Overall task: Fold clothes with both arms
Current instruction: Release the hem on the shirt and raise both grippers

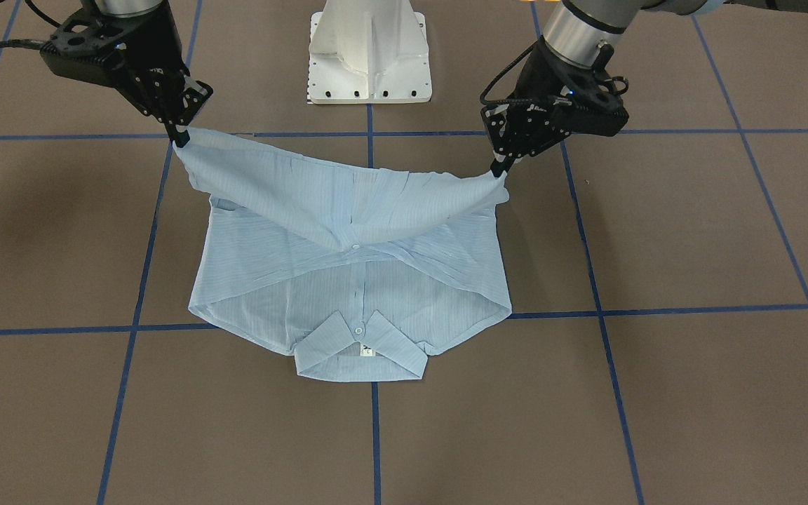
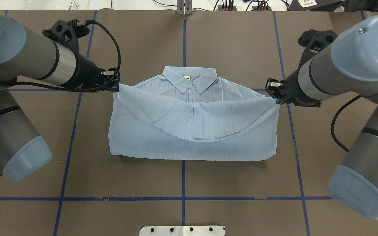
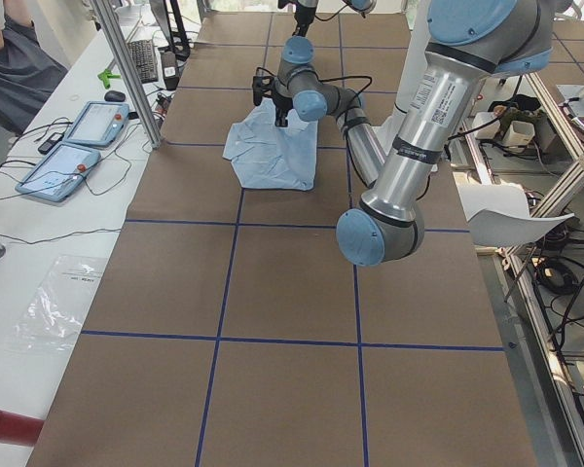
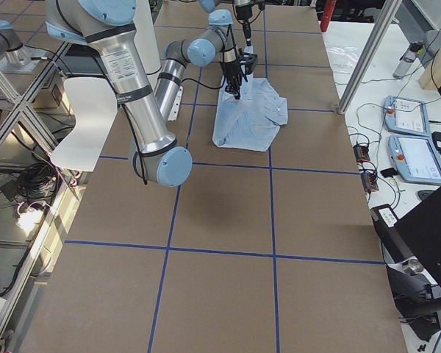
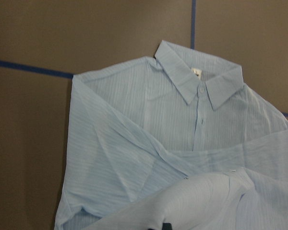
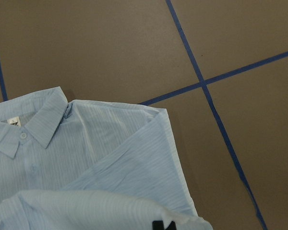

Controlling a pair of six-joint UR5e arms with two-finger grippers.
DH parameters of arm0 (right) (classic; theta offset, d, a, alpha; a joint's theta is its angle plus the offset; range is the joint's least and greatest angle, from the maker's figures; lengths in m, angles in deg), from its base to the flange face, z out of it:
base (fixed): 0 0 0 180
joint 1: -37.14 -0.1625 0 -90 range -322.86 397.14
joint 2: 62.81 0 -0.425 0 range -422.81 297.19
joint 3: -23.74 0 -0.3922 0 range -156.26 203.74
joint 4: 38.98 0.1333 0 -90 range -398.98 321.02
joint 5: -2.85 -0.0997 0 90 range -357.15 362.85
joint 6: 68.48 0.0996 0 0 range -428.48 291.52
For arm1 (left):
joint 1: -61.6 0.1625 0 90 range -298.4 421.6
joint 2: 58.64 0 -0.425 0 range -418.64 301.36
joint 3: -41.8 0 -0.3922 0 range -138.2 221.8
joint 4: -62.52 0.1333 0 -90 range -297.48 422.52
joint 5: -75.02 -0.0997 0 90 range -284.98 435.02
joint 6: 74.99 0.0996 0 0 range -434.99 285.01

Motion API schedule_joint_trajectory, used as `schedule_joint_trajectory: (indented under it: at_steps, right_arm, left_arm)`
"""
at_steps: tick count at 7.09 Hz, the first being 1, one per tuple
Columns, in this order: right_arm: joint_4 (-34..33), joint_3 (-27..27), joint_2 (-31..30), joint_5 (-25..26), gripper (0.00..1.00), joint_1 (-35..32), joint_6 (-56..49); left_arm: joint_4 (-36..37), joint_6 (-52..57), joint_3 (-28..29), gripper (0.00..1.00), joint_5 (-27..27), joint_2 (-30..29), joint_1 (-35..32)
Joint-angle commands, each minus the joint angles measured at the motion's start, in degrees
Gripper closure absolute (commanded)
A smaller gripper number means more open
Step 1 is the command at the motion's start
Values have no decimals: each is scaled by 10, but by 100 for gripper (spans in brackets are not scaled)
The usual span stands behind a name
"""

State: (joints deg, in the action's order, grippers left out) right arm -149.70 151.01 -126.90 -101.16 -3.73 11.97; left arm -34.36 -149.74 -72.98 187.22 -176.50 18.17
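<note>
The light blue striped shirt (image 2: 192, 144) lies on the brown table, buttoned, collar (image 2: 189, 79) on the side away from the robot. Both hem corners are lifted, and the hem sags in an arc over the shirt's middle. My left gripper (image 2: 116, 88) is shut on the hem corner at the overhead view's left; it is on the right in the front view (image 1: 499, 168). My right gripper (image 2: 276, 98) is shut on the other corner, also seen from the front (image 1: 181, 137). The left wrist view shows the collar and chest of the shirt (image 5: 149, 134) below the raised fabric, and the right wrist view shows the shirt's (image 6: 101, 153) shoulder.
The white pedestal base (image 1: 369, 56) stands behind the shirt on the robot's side. Blue tape lines (image 2: 183, 183) grid the brown table. A person (image 3: 15, 58) sits past the table's far side by two teach pendants (image 3: 63, 165). White curved panels stand beside the robot.
</note>
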Motion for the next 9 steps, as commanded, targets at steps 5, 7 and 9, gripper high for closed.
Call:
schedule_joint_trajectory:
  at_steps: [5, 7, 9]
  right_arm:
    - [255, -286, 2, 15, 100, -17, -5]
    - [295, -323, -2, 16, 100, -17, -5]
    - [295, -322, -1, 15, 100, -17, -4]
  left_arm:
    - [-219, 54, 275, 100, -62, -21, 4]
    - [-219, 54, 280, 100, -65, -21, 21]
    - [-225, 53, 279, 82, -64, -20, 24]
